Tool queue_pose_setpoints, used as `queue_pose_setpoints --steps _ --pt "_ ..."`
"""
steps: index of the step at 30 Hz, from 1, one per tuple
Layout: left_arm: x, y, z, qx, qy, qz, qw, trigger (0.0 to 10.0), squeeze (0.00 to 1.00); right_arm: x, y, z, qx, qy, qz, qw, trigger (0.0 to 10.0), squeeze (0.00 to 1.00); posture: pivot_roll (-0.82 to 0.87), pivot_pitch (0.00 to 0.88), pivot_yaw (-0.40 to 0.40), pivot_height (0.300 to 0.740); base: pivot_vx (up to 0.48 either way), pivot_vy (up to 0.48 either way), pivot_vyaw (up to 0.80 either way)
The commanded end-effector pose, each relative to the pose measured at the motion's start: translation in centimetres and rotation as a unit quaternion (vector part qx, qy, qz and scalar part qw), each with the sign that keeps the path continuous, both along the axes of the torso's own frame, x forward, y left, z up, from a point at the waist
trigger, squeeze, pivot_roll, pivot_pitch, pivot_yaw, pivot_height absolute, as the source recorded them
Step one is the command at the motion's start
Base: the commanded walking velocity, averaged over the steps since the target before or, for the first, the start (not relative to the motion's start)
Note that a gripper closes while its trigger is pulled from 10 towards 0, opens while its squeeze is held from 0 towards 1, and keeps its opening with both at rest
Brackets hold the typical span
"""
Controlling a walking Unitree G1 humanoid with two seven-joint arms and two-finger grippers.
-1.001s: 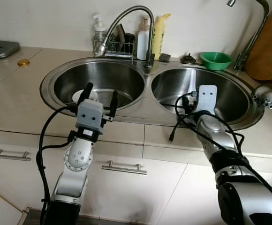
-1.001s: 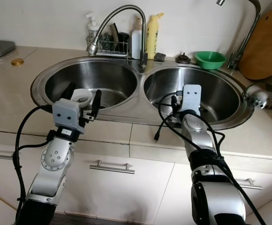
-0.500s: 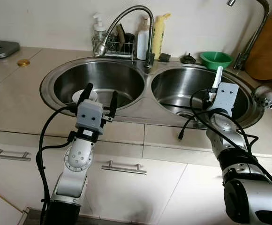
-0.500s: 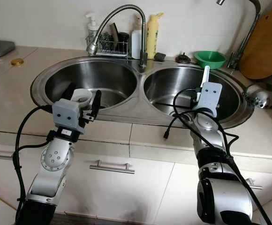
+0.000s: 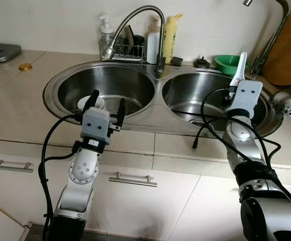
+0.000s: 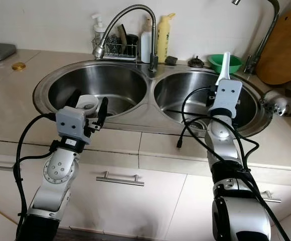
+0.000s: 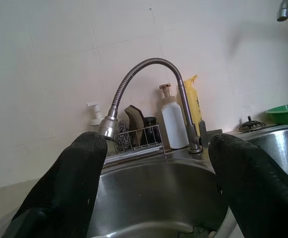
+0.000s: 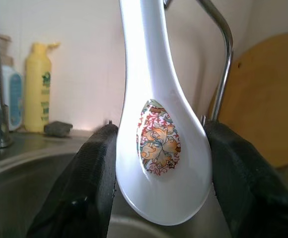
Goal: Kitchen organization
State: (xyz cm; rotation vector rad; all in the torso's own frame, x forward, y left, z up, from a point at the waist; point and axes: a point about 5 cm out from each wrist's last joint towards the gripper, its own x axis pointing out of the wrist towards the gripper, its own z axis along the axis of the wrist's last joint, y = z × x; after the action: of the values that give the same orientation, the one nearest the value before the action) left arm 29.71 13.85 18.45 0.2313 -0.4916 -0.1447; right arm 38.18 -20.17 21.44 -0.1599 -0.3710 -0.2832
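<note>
Overhead, right gripper [image 8: 159, 178] pinching spoon [image 8: 156, 134], double sink [image 5: 155, 108]

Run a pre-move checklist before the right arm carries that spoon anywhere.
1. Grip on the white spoon: ok. The right end effector is shut on its bowl, a finger on each side.
2. Spoon attitude: ok. It stands handle up, over the right sink basin.
3. Nearby obstacles: not ok. The green bowl and a tall tap stand close behind the spoon.
4. Left end effector: ok. Open, holding nothing, poised at the left sink basin.
5. Cable slack: cannot tell. A black cable loops off the right wrist.
</note>
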Motion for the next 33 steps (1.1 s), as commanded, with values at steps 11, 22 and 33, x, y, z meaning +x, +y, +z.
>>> queue_pose_setpoints --steps 11,22,33 --pt "0.1 0.1 -0.3 0.001 0.008 0.001 1.0 10.0 0.0 -0.6 0.3 0.5 -0.035 -0.034 0.002 0.999 10.0 1.0 0.07 0.0 -0.039 0.74 0.0 0.0 0.0" --pt "0.1 -0.1 -0.4 0.0 0.011 -0.001 1.0 10.0 0.0 -0.5 0.5 -0.1 -0.03 -0.011 0.013 0.999 10.0 1.0 0.07 0.0 -0.04 0.74 0.0 0.0 0.0" --pt "0.1 -0.2 -0.5 0.0 0.013 -0.004 1.0 10.0 0.0 0.0 1.5 -2.6 0.054 0.063 0.072 0.994 10.0 1.0 0.07 0.0 -0.039 0.74 0.0 0.0 0.0"
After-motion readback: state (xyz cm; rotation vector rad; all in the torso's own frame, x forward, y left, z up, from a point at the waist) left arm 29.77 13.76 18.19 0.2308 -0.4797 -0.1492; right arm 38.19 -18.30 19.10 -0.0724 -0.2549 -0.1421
